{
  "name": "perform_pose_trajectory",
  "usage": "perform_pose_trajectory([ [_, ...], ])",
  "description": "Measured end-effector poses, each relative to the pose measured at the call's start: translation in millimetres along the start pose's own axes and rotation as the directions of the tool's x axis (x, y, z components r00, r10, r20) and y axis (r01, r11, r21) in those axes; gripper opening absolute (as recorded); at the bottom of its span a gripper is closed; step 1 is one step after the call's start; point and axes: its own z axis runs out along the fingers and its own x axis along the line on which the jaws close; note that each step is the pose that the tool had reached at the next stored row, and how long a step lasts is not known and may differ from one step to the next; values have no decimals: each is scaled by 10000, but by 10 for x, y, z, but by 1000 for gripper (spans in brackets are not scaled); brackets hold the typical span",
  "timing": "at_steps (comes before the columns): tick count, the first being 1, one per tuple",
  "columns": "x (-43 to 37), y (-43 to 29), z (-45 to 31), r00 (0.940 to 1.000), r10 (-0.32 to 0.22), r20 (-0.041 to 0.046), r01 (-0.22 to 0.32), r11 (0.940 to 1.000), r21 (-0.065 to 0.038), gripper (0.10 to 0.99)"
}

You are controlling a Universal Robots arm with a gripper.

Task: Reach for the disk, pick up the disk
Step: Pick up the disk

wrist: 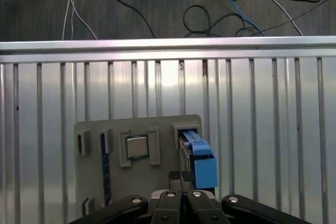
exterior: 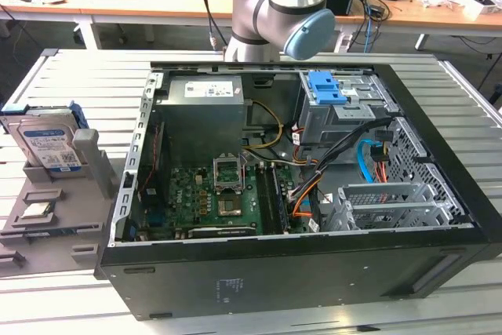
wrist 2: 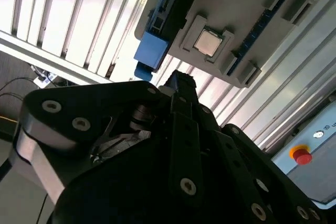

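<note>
I'm hovering my pincer [wrist: 181, 177], closed up and empty, high above the disk [wrist: 203, 165] standing in the grey holder [wrist: 92, 174].

Claw [wrist: 181, 176] points down — fingers [wrist: 175, 178] pressed together; arm [exterior: 276, 5] stands upright

Brightly and evenly lit from above in the exterior view, with only soft shade inside the open computer case [exterior: 298, 272] behind its near wall. Washed out by white glare along the slatted table [wrist: 157, 77] near its edge rail in both wrist views. Backlit to near-black on the gripper [wrist 2: 181, 82] in the second wrist view.
</note>
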Motion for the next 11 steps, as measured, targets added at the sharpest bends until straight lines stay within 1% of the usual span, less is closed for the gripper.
perform_pose_trajectory([
  [4, 0, 0, 0, 9995, -308, -12, 308, 9995, 0, 106],
  [11, 0, 0, 0, 9994, -353, -14, 353, 9994, 0, 106],
])
